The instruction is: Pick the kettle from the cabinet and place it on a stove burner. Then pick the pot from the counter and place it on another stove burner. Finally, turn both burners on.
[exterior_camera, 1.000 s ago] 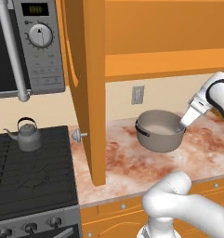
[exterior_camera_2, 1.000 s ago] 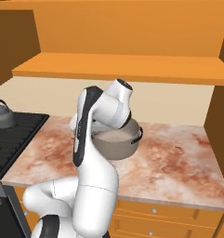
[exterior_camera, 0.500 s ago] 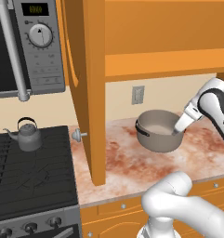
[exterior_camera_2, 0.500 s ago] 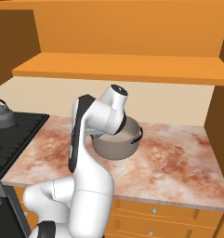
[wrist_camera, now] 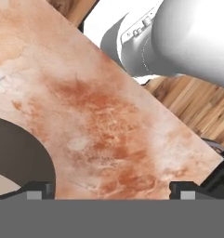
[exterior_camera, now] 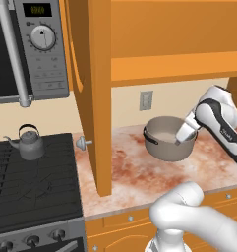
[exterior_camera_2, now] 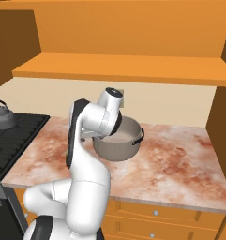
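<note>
Pincer (exterior_camera: 179, 141) open at pot (exterior_camera: 165, 145) rim, right side

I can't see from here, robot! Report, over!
Gripper open, at pot rim. Pot on counter, not gripped. Kettle on stove burner. Nothing blocking.

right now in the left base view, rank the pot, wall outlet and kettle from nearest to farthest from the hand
1. The pot, on the counter right by the hand.
2. The wall outlet, on the wall above and left of the pot.
3. The kettle, far left on the stove.
</note>
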Controlling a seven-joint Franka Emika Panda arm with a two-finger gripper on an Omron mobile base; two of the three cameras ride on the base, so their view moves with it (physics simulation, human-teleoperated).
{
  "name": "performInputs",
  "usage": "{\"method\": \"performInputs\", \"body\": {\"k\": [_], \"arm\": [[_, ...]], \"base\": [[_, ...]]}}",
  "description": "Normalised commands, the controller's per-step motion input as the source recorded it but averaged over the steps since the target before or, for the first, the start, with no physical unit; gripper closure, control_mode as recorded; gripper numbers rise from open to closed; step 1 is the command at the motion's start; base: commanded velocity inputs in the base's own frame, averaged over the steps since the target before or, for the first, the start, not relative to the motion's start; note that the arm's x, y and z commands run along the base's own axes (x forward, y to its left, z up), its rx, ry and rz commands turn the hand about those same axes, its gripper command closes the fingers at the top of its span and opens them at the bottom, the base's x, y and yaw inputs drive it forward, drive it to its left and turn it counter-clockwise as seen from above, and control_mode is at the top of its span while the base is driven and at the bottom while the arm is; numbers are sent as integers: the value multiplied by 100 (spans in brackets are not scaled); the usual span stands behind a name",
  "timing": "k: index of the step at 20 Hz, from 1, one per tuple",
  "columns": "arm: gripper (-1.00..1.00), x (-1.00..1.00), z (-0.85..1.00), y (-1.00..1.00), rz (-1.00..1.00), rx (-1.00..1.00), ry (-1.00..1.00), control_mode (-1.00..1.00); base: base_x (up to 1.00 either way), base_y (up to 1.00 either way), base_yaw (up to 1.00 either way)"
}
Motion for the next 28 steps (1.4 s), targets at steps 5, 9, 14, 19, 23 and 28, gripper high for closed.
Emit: {"method": "performInputs", "body": {"k": [5,9,14,19,23,28], "arm": [[-100,43,-22,-23,19,-8,-3,-100],[-100,42,-22,-22,23,-10,-5,-100],[-100,41,-20,-15,26,-14,-9,-100],[-100,32,-18,-12,23,-13,-11,-100],[-100,32,-13,-17,19,-7,-1,-100],[-100,31,-19,-25,17,-8,0,-100]], "base": [[0,0,0],[0,0,0],[0,0,0],[0,0,0],[0,0,0],[0,0,0]]}}
